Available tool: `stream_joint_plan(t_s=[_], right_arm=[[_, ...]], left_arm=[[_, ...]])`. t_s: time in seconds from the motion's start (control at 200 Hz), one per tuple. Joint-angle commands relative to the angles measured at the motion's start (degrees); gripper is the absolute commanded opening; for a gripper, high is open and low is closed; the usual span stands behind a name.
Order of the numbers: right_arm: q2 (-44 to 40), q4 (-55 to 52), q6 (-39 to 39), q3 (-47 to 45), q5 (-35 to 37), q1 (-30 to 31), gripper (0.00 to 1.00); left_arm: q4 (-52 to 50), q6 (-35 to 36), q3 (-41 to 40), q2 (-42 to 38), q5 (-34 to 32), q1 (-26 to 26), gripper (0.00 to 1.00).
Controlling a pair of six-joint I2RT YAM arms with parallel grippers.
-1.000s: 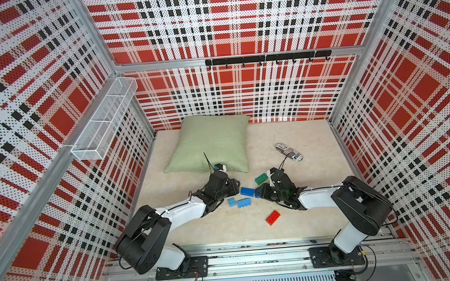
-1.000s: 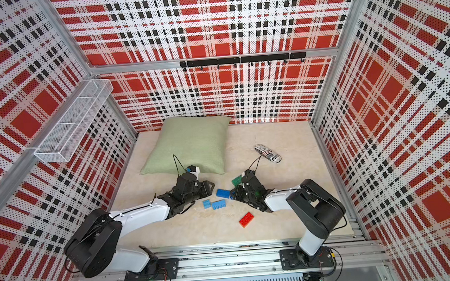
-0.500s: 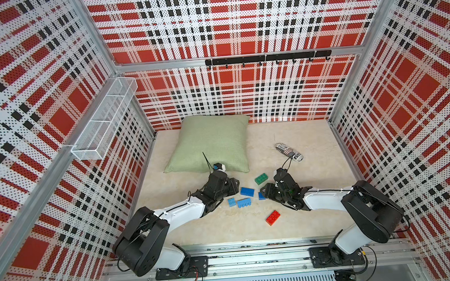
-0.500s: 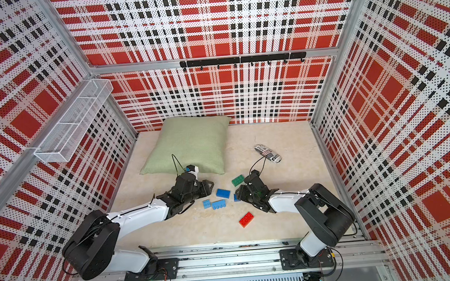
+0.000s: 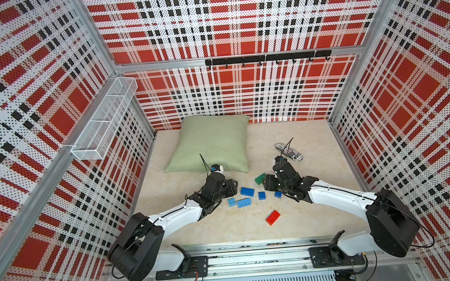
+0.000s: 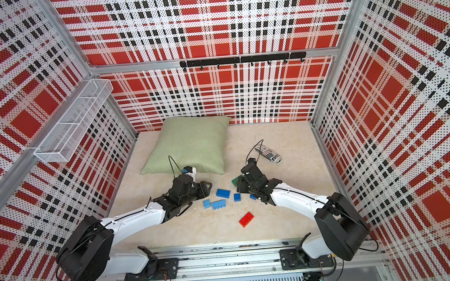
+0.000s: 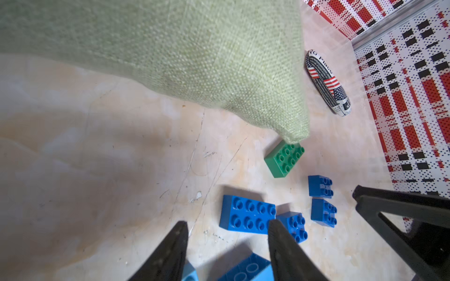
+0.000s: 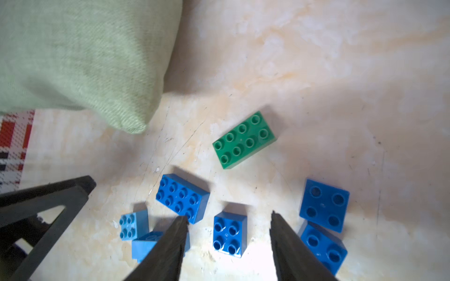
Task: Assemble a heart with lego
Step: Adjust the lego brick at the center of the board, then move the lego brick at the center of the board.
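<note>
Behind the lego (image 5: 247, 191), green pillow (image 5: 213, 142) and flag-printed roll (image 5: 289, 152)

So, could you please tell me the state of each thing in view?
Left claw: open, empty.
Right claw: open, raised well above a small blue brick, not gripping it.
Green brick: loose, studs up.
Large blue brick: loose, studs up.
Red brick: loose, apart from the rest.
Light blue bricks: loose, close together.
Heart: not yet built.
Pillow: lying flat.
</note>
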Motion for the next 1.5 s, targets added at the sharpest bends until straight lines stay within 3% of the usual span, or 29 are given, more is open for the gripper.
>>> stream_joint_plan(t_s=[0.0, 0.185, 0.426, 0.596, 0.751, 1.077, 1.292, 1.498], right_arm=[[2.0, -7.9, -9.1, 3.4, -0.9, 1.7, 0.58], [1.2, -20.8, -6.4, 4.0, 7.5, 7.6, 0.60], [-10.5, -26.8, 1.1, -5.5, 3.4, 9.0, 0.61], [-11.3, -31.9, 5.3, -8.1, 4.0, 12.8, 0.58], [-7.6, -28.8, 5.2, -8.5, 3.3, 16.1, 0.56], [5.0, -25.5, 4.9, 0.5, 6.8, 19.0, 0.58], [9.4, -24.3, 2.2, 5.2, 9.9, 18.4, 0.74], [9.2, -23.7, -4.9, 3.7, 6.2, 17.8, 0.78]], left_arm=[[0.5, -0.4, -1.4, -2.3, 0.1, -0.2, 0.58], [-0.4, -1.0, -4.2, -6.0, 0.7, -1.9, 0.59], [-1.5, -1.9, -6.7, -8.8, 0.6, -3.0, 0.61], [-2.6, -1.7, -7.0, -10.6, 0.1, -3.1, 0.61], [-3.4, -1.6, -7.2, -12.3, -0.3, -3.1, 0.61], [-4.5, -0.5, -6.2, -13.3, -2.0, -2.2, 0.62], [-3.8, 0.6, -4.2, -10.8, -1.1, -1.3, 0.63], [-3.3, 1.1, -4.0, -10.5, -0.9, -1.1, 0.63]])
